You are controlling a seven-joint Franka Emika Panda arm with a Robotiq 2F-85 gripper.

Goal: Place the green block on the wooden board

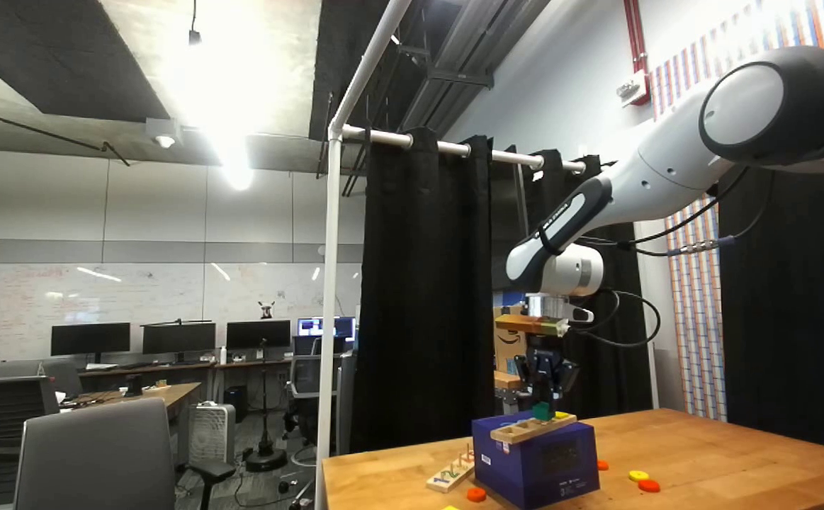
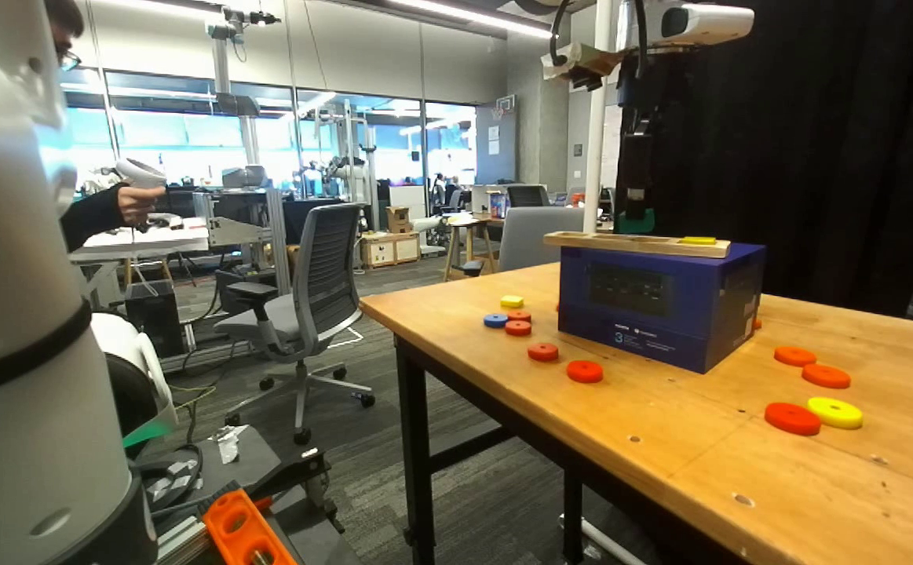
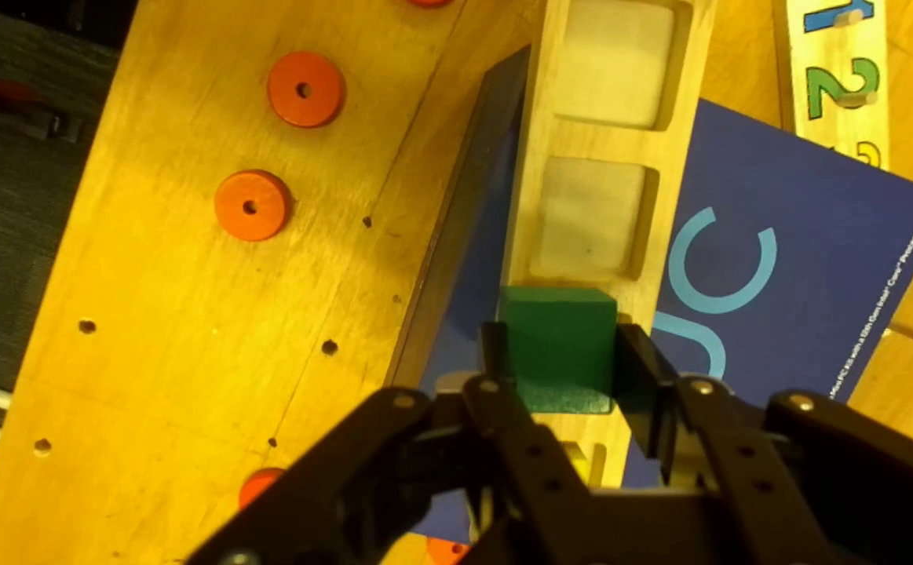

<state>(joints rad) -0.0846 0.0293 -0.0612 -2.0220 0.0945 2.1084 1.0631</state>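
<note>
The green block [image 3: 560, 349] is held between the two fingers of my gripper [image 3: 562, 357] in the wrist view. It also shows at the fingertips in both exterior views [image 1: 542, 411] [image 2: 635, 223]. The wooden board [image 3: 609, 140] has square recesses and lies on top of the dark blue box [image 2: 644, 306]; the board also shows in both exterior views [image 1: 514, 431] [image 2: 609, 242]. The block is over the board, hiding part of it. I cannot tell whether it touches. Two recesses show bare in the wrist view. A yellow piece [image 2: 698, 241] sits at one end of the board.
The box stands on a wooden table [image 2: 660, 424]. A numbered peg board [image 3: 841, 71] lies beside the box. Orange-red discs [image 3: 305, 89], a yellow disc [image 2: 834, 412], a blue disc [image 2: 495, 320] and a yellow square piece [image 2: 512, 301] lie around the box. A white pole [image 1: 329, 283] stands by the table.
</note>
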